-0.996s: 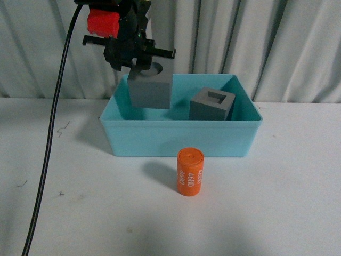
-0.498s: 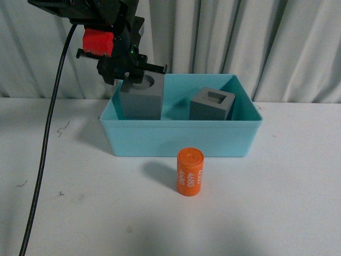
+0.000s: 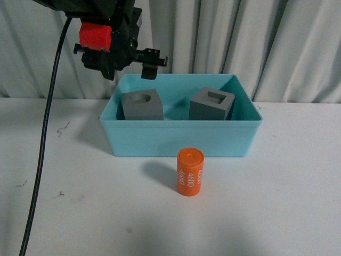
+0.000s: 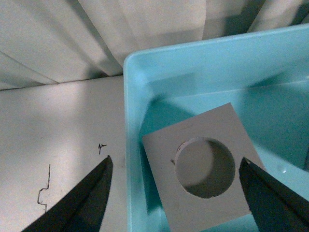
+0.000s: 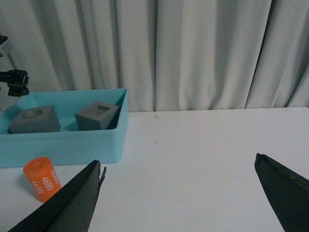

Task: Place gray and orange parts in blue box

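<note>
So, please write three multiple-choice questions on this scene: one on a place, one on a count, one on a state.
1. Where does the orange cylinder stand, relative to the blue box?
A) inside it
B) on the table in front of it
C) behind it

2. How many gray cubes lie in the box?
A) none
B) one
C) two

3. How is the left hand?
A) open, above the cube with the round recess
B) shut on that cube
C) shut on the cylinder

1 B: it stands on the table before the front wall.
2 C: both sit inside the walls.
3 A: its fingers are spread wide, touching nothing.
</note>
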